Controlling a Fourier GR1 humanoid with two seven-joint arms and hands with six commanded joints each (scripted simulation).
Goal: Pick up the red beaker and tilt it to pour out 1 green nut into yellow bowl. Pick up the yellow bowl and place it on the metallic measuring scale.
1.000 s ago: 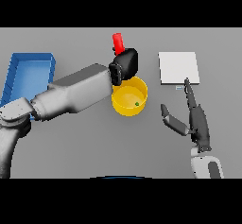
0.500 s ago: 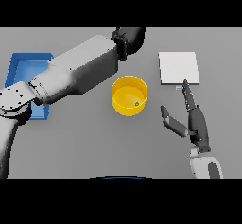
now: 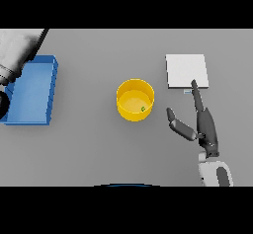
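Yellow bowl [image 3: 135, 100] is sitting upright on the grey counter [image 3: 99, 144], roughly mid-scene, with one small green nut [image 3: 143, 109] lying inside near its right inner wall. Scale [image 3: 186, 71], a flat pale square plate, is lying to the upper right of the bowl, apart from it. Right robot hand [image 3: 205, 124] is hovering between bowl and scale, fingers straight and pointing up toward the scale's lower edge, thumb splayed left toward the bowl; it's gripping nothing and not touching the bowl. Blue tray [image 3: 49, 87] is sitting at far left, well apart from the bowl. Left arm [image 3: 17, 50] is showing from the top-left corner down the left edge over the tray; left robot hand is just partly showing at the left edge. Red beaker isn't showing.
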